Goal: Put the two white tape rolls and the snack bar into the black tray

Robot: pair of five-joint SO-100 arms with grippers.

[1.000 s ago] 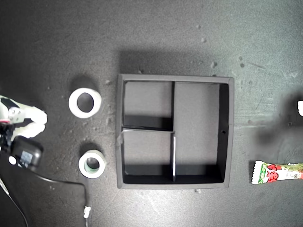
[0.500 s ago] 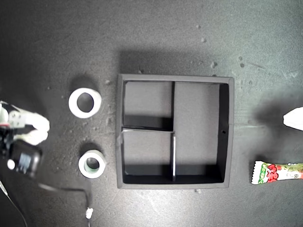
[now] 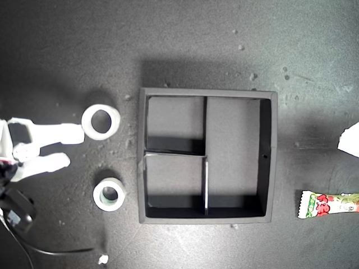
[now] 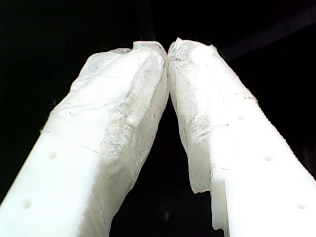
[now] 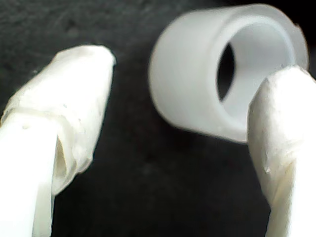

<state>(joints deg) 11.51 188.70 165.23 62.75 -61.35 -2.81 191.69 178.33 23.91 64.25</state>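
My second end effector (image 3: 68, 148) is wide open with nothing held; one fingertip (image 3: 76, 134) touches or nearly touches the wide roll (image 3: 101, 121), which lies just beyond the tips, its rim beside one finger in the second wrist view. The green-core roll (image 3: 109, 194) lies near the other finger, off to the side. The tray (image 3: 268, 157), matte black with raised walls and three compartments, sits further ahead. My first end effector (image 4: 168, 49) is closed, tips meeting on nothing; the white corner at the exterior view's right edge is probably it. The bar (image 3: 330, 204), a glossy crimped packet, lies on the speckled dark counter (image 3: 67, 50) near that corner
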